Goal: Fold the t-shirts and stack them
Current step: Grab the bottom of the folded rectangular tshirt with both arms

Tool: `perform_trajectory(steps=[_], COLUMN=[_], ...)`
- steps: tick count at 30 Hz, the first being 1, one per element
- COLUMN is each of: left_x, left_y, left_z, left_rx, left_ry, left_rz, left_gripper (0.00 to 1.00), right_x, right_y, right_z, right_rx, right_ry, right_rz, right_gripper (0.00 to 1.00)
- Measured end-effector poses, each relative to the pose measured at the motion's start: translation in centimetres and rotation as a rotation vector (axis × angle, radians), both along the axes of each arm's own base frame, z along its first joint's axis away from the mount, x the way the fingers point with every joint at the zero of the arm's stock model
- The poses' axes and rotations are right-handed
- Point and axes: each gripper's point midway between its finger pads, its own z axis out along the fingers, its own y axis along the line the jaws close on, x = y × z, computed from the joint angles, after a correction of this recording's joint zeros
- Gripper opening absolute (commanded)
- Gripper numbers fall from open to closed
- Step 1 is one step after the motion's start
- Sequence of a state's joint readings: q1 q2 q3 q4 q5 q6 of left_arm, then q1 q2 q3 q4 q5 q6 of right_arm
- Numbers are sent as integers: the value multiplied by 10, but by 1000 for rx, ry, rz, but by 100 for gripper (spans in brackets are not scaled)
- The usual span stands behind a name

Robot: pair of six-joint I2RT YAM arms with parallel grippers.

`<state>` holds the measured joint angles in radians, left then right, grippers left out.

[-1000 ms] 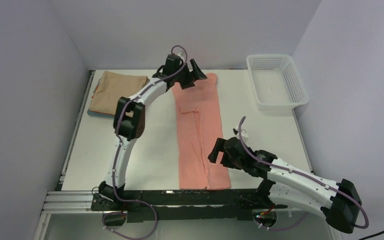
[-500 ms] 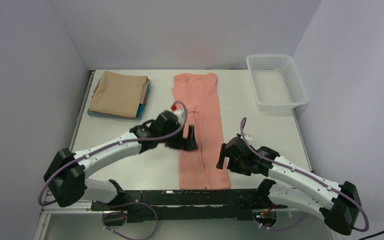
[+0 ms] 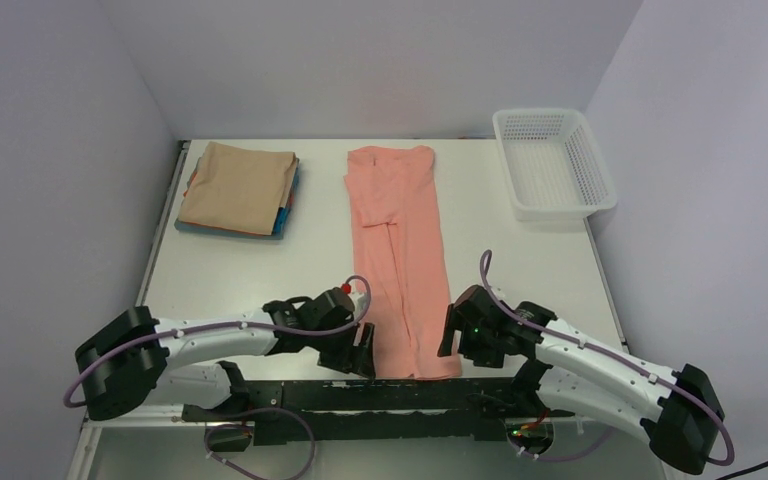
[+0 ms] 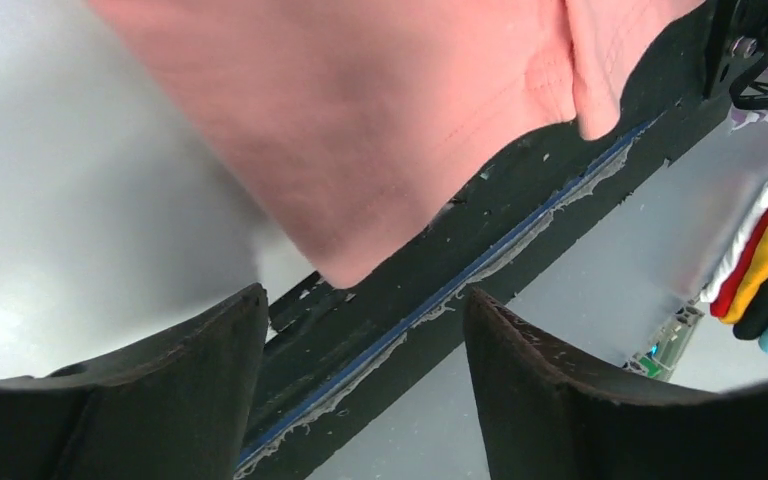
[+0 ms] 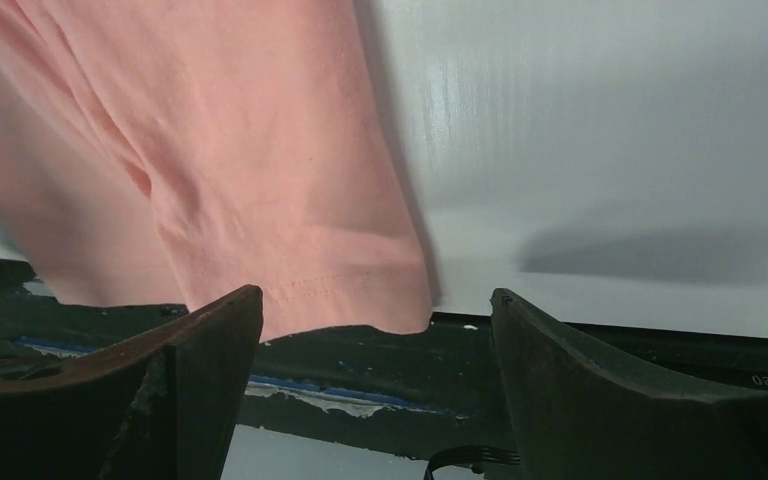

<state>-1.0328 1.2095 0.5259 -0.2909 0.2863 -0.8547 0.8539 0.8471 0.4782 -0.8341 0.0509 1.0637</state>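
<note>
The salmon-pink cloth t-shirt (image 3: 398, 250) lies folded lengthwise down the white table (image 3: 250, 270), its near hem at the front edge. The left gripper (image 3: 366, 350) and the right gripper (image 3: 447, 337) flank that hem's corners, jaws spread wide and empty. A folded tan t-shirt (image 3: 238, 185) tops the far-left stack.

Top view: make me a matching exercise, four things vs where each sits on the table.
1 pink t-shirt
2 tan-topped folded stack
3 white basket
4 left gripper

a far right corner
b by the pink t-shirt's near left corner
c far left corner
d stretched down the middle

Pairs: 1-d, 2-c, 3-a, 4-b
</note>
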Motion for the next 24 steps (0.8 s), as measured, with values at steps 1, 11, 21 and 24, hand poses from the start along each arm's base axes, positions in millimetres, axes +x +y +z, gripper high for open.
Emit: perform_trajectory(steps=[1, 11, 21, 24], left_x=[-4, -10, -4, -3], left_y=[-2, -14, -19, -19], left_z=[-2, -19, -26, -25], left_rx=[1, 51, 90, 89], left_ry=[13, 104, 110, 100], left_rz=[-9, 14, 25, 25], left_gripper=[66, 31, 0, 0], right_x=[-1, -4, -18, -21], right_y=[0, 10, 25, 24], right_z=[-1, -8, -21, -25], right_rx=[6, 53, 122, 120], right_ry=[4, 26, 118, 135], right_rz=[-1, 19, 46, 47], right_gripper=[85, 66, 27, 18])
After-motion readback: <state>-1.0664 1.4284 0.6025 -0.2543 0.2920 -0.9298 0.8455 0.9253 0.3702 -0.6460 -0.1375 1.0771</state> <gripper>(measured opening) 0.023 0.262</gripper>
